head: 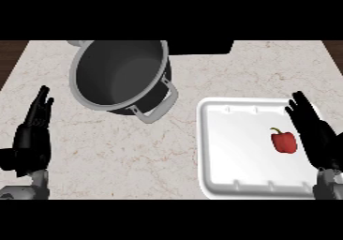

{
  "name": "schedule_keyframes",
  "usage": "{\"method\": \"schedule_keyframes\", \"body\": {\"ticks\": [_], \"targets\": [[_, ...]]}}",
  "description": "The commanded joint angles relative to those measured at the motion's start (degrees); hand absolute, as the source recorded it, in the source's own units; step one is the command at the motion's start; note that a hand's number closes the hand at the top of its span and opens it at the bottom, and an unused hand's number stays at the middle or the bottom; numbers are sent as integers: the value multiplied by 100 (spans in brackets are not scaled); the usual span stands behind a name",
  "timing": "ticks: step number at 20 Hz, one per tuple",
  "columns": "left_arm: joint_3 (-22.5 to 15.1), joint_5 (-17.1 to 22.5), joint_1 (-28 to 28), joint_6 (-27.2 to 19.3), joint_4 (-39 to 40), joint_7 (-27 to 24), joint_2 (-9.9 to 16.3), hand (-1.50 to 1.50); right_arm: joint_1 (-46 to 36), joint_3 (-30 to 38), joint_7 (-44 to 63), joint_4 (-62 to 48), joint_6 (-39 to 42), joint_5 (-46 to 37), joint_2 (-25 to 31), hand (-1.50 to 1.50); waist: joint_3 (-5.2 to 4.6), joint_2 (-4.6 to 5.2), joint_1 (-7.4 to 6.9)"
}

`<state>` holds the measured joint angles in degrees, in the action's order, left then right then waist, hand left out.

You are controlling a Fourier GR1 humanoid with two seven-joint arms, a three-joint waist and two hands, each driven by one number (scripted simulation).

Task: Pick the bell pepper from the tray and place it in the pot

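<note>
Nearest to us are our two grey forearms, coming up from the counter's near edge, one at each near corner. Our left hand (32, 136) stands over the counter's (119, 154) left edge, fingers straight and pointing toward the far edge, the thumb sticking out to the side; it holds nothing and touches nothing that we can see. Our right hand (316, 133) stands at the right edge, likewise open with straight fingers pointing away from us, and it overlaps the right rim of the white tray (223, 140). That tray sits at the counter's near right corner, a shallow rectangle with rounded corners and small notches along its far and near rims. On its floor, toward the right side and about midway between far and near rims, lies the red bell pepper (285, 142), its green stem curling toward the far edge. We see the pepper just beside the right hand's fingers, but we cannot tell whether they touch; no finger curls round it. Toward the far edge, left of the counter's middle, stands the dark pot (119, 75) with a pale metal rim, and we see nothing in it. One loop handle (160, 105) points toward the tray's far left corner, near it but apart, and a second handle (77, 43) shows at the pot's far side. Pale marbled stone covers the counter between pot, tray and hands.
</note>
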<state>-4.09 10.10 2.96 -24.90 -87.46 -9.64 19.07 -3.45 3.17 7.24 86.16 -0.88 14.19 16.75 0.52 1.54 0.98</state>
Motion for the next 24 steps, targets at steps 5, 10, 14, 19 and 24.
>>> {"method": "schedule_keyframes", "body": {"ticks": [5,10,14,19,24], "targets": [[-127,-550,-61,390,581,1442,1093,0,-247,16,-1188,175,-410,-882,79,150,-33,-160,-97],[-185,-342,-244,513,1105,1879,916,0,-162,904,-1674,373,-2854,-2408,202,-150,-42,-144,209],[-281,-371,8,653,918,2442,1014,0,795,136,-2530,882,-3694,-3257,-705,-150,-48,-176,46],[-238,-473,394,749,710,3141,1220,0,1815,-623,-1143,1933,-3626,-4670,-565,-150,-62,-177,3],[-171,-453,228,837,545,3042,1333,0,2149,-499,803,2457,-2727,-5949,-70,-150,-84,-172,-58]]}}
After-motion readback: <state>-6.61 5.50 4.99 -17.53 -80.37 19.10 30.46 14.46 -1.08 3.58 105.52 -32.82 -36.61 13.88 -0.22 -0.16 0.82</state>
